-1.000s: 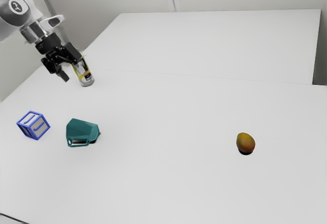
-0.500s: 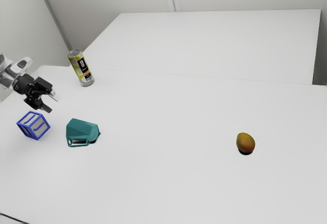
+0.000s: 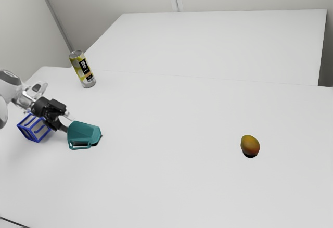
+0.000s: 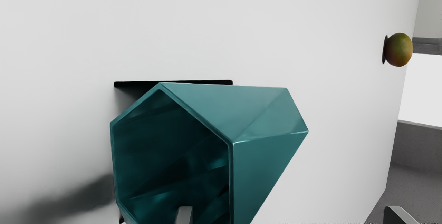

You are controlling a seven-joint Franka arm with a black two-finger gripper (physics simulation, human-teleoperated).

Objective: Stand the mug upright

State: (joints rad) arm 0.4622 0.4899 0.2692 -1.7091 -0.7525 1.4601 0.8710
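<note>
The teal mug (image 3: 83, 133) lies on its side on the white table, its handle toward the exterior view's bottom edge. My gripper (image 3: 68, 123) is at the mug's open end, low over the table. In the wrist view the faceted mug (image 4: 266, 155) shows its dark mouth facing my hand. The gripper (image 4: 291, 215) has its fingertips wide apart, one in front of the mug's mouth and the other out past the mug's side. Whether a finger touches the mug I cannot tell.
A blue-and-grey block (image 3: 34, 128) stands close behind the gripper, partly covered by it. A yellow-and-black can (image 3: 82, 69) stands farther back. A mango (image 3: 250, 146) rests on the table toward the exterior view's right.
The arm has swung from beside the can, down past the block, to the mug's open end. Mug, block, can and mango have stayed in place.
</note>
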